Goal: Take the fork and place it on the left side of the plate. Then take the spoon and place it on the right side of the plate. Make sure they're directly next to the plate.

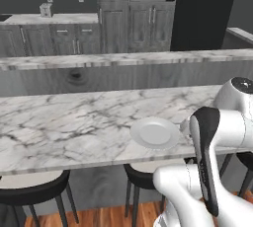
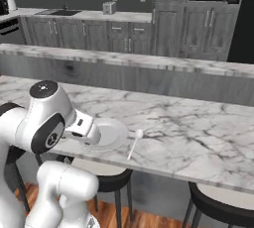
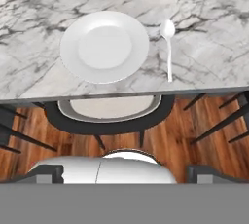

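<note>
Spoon (image 3: pixel 168 43) lies flat on marble counter (image 3: pixel 204 57), just beside plate (image 3: pixel 104 46) on its right as seen from the hand, bowl end away from the counter edge, handle pointing back toward the edge. Small gap btwn spoon and plate rim; not touching. Looks like its final spot, so spoon half of the job reads as done.

Fork: can't find it anywhere; counter left of plate is bare marble. Can't tell where it sits.

Gripper tips not clear in hand view; jaws stand fully wide, nothing held. Hand hangs back off the counter, above the stool (image 3: pixel 112 113), looking down at plate ahead and below.

Plate sits close to near counter edge (image 3: pixel 121 93), so little margin on that side. Plenty of open marble beyond plate and to both sides. Stools tucked under the edge; raised back ledge (image 1: pixel 99 59) well beyond the plate.
</note>
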Motion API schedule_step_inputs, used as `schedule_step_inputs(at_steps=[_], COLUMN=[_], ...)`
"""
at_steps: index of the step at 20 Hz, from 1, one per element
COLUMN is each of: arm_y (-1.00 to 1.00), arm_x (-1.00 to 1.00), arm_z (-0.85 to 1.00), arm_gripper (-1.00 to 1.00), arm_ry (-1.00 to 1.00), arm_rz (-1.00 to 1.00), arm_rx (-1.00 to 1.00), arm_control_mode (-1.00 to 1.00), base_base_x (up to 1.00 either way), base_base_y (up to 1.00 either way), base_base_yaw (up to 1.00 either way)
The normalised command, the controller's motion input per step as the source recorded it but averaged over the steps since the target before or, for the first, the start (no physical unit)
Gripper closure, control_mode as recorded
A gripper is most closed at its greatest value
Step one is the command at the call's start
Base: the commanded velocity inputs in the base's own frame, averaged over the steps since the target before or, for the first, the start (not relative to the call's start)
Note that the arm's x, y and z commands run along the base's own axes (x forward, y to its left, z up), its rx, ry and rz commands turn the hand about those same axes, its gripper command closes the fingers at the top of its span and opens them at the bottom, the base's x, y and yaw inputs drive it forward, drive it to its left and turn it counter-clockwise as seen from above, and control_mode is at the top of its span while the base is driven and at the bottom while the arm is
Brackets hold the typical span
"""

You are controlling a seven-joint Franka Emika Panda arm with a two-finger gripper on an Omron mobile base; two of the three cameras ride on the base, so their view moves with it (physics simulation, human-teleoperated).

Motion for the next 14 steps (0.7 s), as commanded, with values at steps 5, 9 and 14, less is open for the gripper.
schedule_step_inputs(at_steps=[5,9,14], arm_y=[0.0,0.0,0.0], arm_x=[0.0,0.0,0.0], arm_z=[0.0,0.0,0.0], arm_gripper=[-1.0,-1.0,-1.0], arm_ry=[0.0,0.0,0.0], arm_rz=[0.0,0.0,0.0], arm_rx=[0.0,0.0,0.0], arm_control_mode=[1.0,1.0,1.0], base_base_x=[-0.17,-0.06,-0.09], base_base_y=[0.86,1.0,1.0], base_base_yaw=[0.09,0.08,0.09])
